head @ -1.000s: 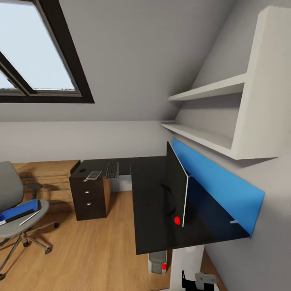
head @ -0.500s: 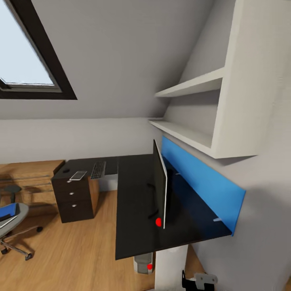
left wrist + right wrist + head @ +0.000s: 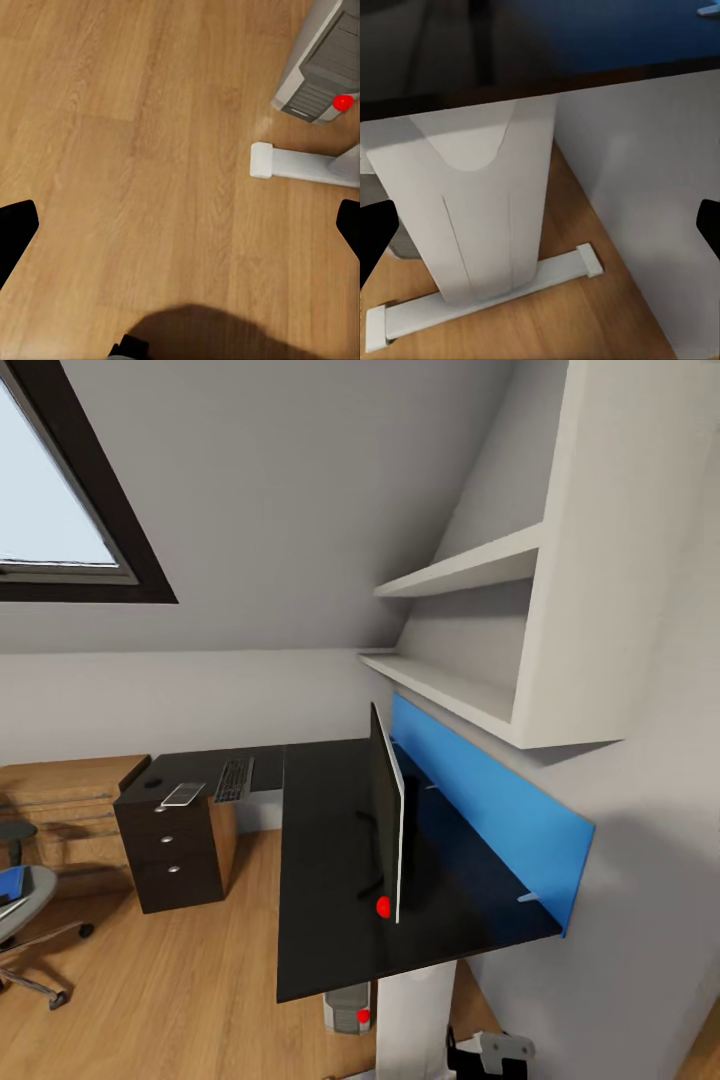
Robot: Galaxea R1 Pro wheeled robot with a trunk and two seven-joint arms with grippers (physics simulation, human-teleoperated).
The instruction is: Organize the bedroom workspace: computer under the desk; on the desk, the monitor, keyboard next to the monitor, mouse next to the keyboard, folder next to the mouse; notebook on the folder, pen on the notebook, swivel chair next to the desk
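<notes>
My left gripper (image 3: 180, 225) is spread wide, black fingertips (image 3: 16, 229) at the far edges of the left wrist view, nothing between them, hanging over bare wooden floor (image 3: 135, 150). Past it I see the grey computer tower (image 3: 322, 64) with a red light, standing on the floor, and a white desk foot (image 3: 300, 163) just beside it.

My right gripper (image 3: 540, 225) is likewise spread apart and empty, tips at the edges of the right wrist view, facing the white desk leg (image 3: 487, 210) and its flat foot bar (image 3: 487, 289) on the floor, the black desk top's edge above it.

In the head view part of an arm (image 3: 490, 1052) shows at the bottom edge; I can't tell which one.

The desk (image 3: 320, 880) is L-shaped, glossy black. The monitor (image 3: 388, 825) stands upright on its near wing, seen almost edge-on, red light at its lower corner, in front of the long blue wall panel (image 3: 490, 810). The computer sits on the floor under that wing, next to the white leg.

The keyboard (image 3: 233, 780) lies on the far wing, just beside a small flat pale item (image 3: 183, 794) I can't identify. The mouse (image 3: 152, 783) is near it, atop the drawer unit (image 3: 170, 850).

The swivel chair (image 3: 25, 920) is at the left edge, well apart from the desk, with the blue folder (image 3: 10, 883) on its seat, mostly cut off. White shelves (image 3: 470, 630) hang above the panel; a wooden dresser (image 3: 60, 800) sits beside the drawer unit.
</notes>
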